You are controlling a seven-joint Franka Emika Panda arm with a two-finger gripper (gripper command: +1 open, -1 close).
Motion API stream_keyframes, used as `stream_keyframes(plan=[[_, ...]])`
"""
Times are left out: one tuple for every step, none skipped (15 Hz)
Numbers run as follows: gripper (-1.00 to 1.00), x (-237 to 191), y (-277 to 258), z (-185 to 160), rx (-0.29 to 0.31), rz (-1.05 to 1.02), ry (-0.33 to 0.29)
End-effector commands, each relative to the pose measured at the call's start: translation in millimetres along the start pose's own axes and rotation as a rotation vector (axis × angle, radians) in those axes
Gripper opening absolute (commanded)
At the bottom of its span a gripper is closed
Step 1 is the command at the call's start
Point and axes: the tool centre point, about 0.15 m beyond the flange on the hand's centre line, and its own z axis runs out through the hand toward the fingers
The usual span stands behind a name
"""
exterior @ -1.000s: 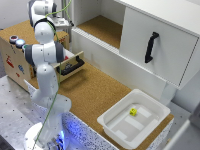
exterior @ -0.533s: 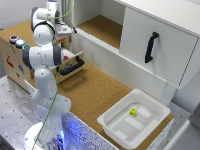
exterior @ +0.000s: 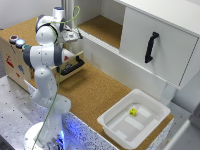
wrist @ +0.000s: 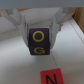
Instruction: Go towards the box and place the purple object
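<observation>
While my pincer (wrist: 38, 31) clamped the purple block (wrist: 38, 42) by its sides, it looked light, rigid, possibly slick.

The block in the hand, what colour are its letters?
Yellow letters on a purple block, seen best in the wrist view.

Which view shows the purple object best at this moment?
The wrist view: the purple block fills the frame's middle, gripped between the gripper fingers, yellow letters readable. In the exterior view the arm hides it; I cannot make it out there.
</observation>
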Motion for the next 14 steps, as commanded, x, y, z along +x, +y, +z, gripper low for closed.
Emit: stream_keyframes(plan=[[-1.0, 17.7, 20.7, 16.9, -0.002, -0.06, -0.048], [1.0, 17.9, 20.6, 16.9, -0.014, -0.059, -0.06], [1.0, 15.9, 20.2, 13.7, -0.017, -0.059, -0.058], [1.0, 13.0, 20.8, 9.4, -0.02, -0.053, -0.051], [1.0, 8.8, 20.0, 2.1, -0.026, -0.049, -0.047], [1.0, 3.4, 17.3, -7.3, -0.034, -0.049, -0.043], [1.0, -0.7, 14.7, -16.5, -0.031, -0.047, -0.033], [1.0, -6.1, 8.8, -31.6, -0.033, -0.045, -0.011], [1.0, -9.1, 1.3, -43.5, -0.045, -0.048, 0.008], [1.0, -12.3, -5.7, -54.3, -0.046, -0.039, 0.03], [1.0, -15.5, -11.9, -62.6, -0.046, -0.032, 0.045], [1.0, -20.1, -20.8, -69.4, -0.045, -0.033, 0.047], [1.0, -25.1, -30.2, -76.2, -0.036, -0.029, 0.05], [1.0, -28.7, -36.0, -80.5, -0.036, -0.022, 0.055]])
